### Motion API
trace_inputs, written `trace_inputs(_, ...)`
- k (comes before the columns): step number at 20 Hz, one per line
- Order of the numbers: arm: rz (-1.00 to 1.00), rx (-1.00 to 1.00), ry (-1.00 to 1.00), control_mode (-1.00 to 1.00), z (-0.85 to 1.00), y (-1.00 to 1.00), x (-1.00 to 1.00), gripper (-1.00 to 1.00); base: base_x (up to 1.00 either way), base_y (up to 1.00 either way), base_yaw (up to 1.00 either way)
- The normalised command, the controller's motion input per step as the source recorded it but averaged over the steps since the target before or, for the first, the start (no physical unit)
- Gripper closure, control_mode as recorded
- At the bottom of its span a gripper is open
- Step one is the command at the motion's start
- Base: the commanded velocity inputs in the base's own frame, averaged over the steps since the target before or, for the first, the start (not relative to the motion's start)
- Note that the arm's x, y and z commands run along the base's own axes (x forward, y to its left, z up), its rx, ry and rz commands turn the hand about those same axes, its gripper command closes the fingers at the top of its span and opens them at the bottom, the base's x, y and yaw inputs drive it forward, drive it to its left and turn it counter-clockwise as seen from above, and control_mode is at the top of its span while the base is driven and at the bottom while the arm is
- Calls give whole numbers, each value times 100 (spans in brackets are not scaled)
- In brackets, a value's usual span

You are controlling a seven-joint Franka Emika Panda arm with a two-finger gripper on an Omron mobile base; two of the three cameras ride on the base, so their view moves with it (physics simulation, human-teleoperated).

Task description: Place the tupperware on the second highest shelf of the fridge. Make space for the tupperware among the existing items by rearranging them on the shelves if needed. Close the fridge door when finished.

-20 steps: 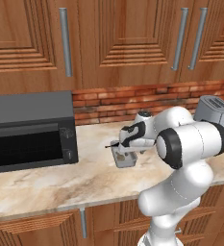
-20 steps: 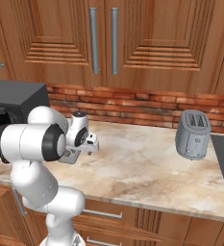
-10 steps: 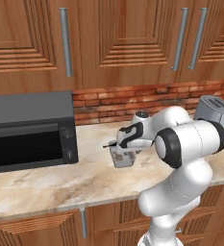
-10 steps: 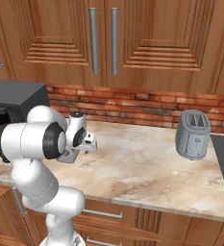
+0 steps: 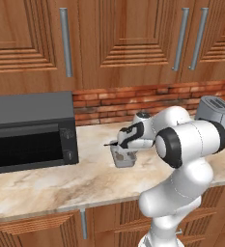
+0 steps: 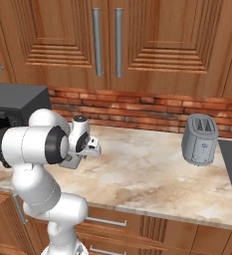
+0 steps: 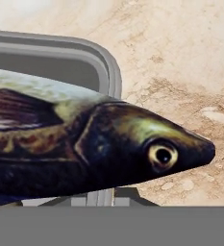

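Tupperware (image 5: 124,158) is found resting on the marble counter (image 5: 41,185), between the black microwave (image 5: 29,131) and the grey toaster (image 6: 200,140), with the gripper (image 5: 122,149) lowered straight onto its top. Against the pictures of a second ago, hardly any shift is seen: arm and box are held at the same spot, so the descent is judged finished and a grasp is probably being made. Whether the jaws are closed on the box cannot be told, since the fingertips are hidden against it. In the hand view, a dark fish (image 7: 99,149) is seen lying across the box's grey rim. Nothing has been lifted yet; the carry to the fridge, the shelf placement and the door closing are all left to be done.
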Motion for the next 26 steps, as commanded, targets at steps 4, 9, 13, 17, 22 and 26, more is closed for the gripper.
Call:
trace_inputs(4, -1, 0, 0, -100, 3, 0, -18, 100, 0, 0, 0)
trace_inputs(9, -16, 0, 0, -100, 41, -13, -62, 100, 0, 0, 0)
trace_inputs(13, -25, 0, 0, -100, 57, -21, -77, 100, 0, 0, 0)
trace_inputs(17, -34, 0, 0, -100, 56, -31, -80, 100, 0, 0, 0)
trace_inputs(22, -41, 0, 0, -100, 51, -35, -79, 100, 0, 0, 0)
trace_inputs(26, -45, 0, -1, -100, 64, -20, -78, 100, 0, 0, 0)
